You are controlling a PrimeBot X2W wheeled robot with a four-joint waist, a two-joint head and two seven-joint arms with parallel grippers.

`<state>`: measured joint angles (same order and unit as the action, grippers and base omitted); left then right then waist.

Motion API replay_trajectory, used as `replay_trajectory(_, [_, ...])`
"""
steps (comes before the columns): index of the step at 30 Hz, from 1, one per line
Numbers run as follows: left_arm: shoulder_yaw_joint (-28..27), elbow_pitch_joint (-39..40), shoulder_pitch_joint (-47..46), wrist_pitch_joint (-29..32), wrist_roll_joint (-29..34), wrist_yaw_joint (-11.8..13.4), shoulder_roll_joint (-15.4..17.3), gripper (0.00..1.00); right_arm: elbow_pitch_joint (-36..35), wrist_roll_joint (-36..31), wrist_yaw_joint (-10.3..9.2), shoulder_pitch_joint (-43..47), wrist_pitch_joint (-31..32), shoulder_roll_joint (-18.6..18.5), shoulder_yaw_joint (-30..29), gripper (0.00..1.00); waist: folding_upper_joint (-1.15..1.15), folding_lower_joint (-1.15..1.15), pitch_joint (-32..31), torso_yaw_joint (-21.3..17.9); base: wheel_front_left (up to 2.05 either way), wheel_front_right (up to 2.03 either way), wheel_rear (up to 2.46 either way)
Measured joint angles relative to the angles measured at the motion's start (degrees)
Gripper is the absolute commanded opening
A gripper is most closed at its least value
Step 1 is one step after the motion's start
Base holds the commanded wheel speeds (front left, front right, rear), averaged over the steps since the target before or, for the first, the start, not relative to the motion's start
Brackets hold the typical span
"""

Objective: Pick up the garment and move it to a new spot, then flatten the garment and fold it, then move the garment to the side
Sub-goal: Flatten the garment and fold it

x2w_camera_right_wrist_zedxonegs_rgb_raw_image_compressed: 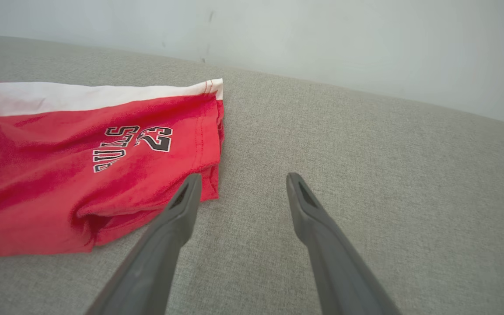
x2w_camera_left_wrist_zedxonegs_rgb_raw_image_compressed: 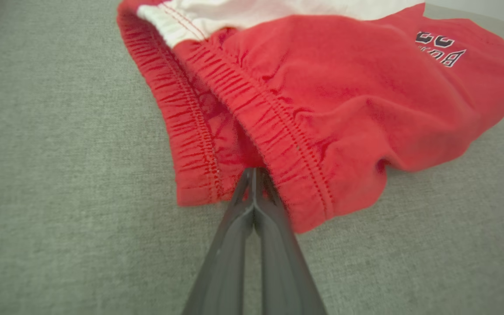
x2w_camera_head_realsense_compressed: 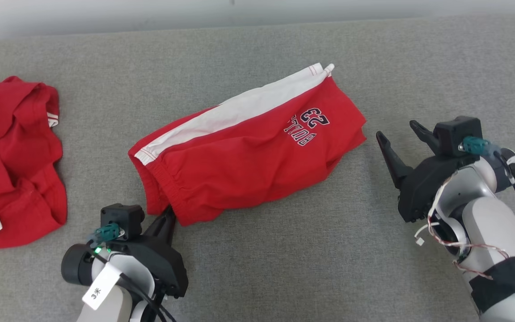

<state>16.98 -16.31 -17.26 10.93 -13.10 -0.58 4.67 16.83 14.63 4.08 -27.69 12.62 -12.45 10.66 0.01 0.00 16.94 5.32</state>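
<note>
Red shorts with a white side stripe and printed 23 lie folded lengthwise, slightly rumpled

Red shorts on grey cloth surface
White side stripe, dark lettering; the other garment is red too.

**Head view:** from above, looking forward and down on the shorts at middle range.
**Left wrist view:** low and very close, facing the shorts' waistband.
**Right wrist view:** low, near their printed leg end, facing the wall.
All three views share the shorts.
</note>
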Motion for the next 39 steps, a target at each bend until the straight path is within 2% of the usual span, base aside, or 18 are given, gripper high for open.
replay_trajectory(8, [1.1,-0.4,-1.8,-0.6,-0.1,-0.5,-0.9,0.0,6.3,2.5,1.04,-4.6,5.1,0.8,0.9,1.0,0.0,0.0,1.3,1.9,0.0,0.0,0.0])
replay_trajectory(24, [2.2,-1.6,-2.1,-1.7,-1.7,-1.0,-1.3,0.0,13.8,5.1,1.8,-9.6,8.1,3.4,1.7,1.0,-0.01,0.0,2.7,3.6,0.0,0.0,0.0])
replay_trajectory(25, [2.4,-1.7,-2.1,-1.7,-1.8,-1.0,-1.3,0.0,14.2,5.3,1.8,-9.7,8.1,3.5,1.7,0.67,-0.01,-0.01,2.7,3.7,0.0,0.0,0.0])
replay_trajectory(26, [2.6,-1.7,-2.2,-1.7,-1.8,-1.0,-1.3,0.0,14.3,5.4,1.81,-9.7,8.1,3.5,1.7,0.31,-0.01,-0.01,2.8,3.8,0.0,0.0,0.0])
replay_trajectory(27, [2.7,-1.8,-2.4,-1.9,-1.8,-1.0,-1.4,0.0,14.7,5.4,1.82,-9.9,8.1,3.5,1.7,0.07,-0.01,-0.01,2.9,3.9,0.0,0.0,0.0])
replay_trajectory(28, [2.7,-1.8,-2.6,-1.9,-1.8,-1.0,-1.5,0.0,15.1,5.4,1.96,-10.1,8.1,3.5,1.7,0.0,-0.01,0.0,3.0,3.9,0.0,0.0,0.0])
replay_trajectory(31, [2.9,-2.1,-3.1,-1.9,-2.0,-1.0,-1.5,0.0,15.7,5.4,2.03,-10.7,8.1,3.5,2.0,0.0,-0.01,0.0,3.1,4.1,0.0,0.0,0.0])
replay_trajectory(32, [3.0,-2.2,-3.1,-1.9,-2.1,-1.0,-1.5,0.08,16.0,5.4,2.07,-10.7,8.1,3.5,2.0,0.0,-0.01,-0.01,3.1,4.1,0.0,0.0,0.0])
replay_trajectory(33, [3.0,-2.2,-3.1,-2.0,-2.1,-1.0,-1.5,0.4,16.2,5.4,2.08,-10.9,8.0,3.5,2.1,0.0,-0.01,0.0,3.1,4.1,0.0,0.0,0.0])
replay_trajectory(34, [3.0,-2.3,-3.1,-2.0,-2.1,-1.1,-1.5,0.47,16.4,5.4,2.22,-11.0,8.0,3.5,2.1,0.0,-0.01,0.0,3.1,4.2,0.0,0.0,0.0])
replay_trajectory(35, [3.0,-2.3,-3.1,-2.2,-2.1,-1.3,-1.5,0.59,16.5,5.4,2.23,-11.2,8.0,3.5,2.2,0.0,-0.01,-0.01,3.2,4.2,0.0,0.0,0.0])
replay_trajectory(36, [3.0,-2.3,-3.2,-2.4,-2.1,-1.4,-1.5,0.9,16.8,5.4,2.23,-11.4,7.8,3.5,2.3,0.0,-0.01,-0.01,3.2,4.2,0.0,0.0,0.0])
replay_trajectory(37, [2.9,-2.3,-3.2,-2.4,-2.1,-1.4,-1.5,1.0,16.9,5.4,2.24,-11.5,7.7,3.5,2.3,0.0,-0.01,0.0,3.2,4.1,0.0,0.0,0.0])
replay_trajectory(39, [2.7,-2.2,-3.2,-2.5,-2.6,-1.4,-1.6,1.0,17.3,5.5,2.47,-11.7,7.4,3.5,2.4,0.0,-0.01,0.0,3.2,4.1,0.0,0.0,0.0])
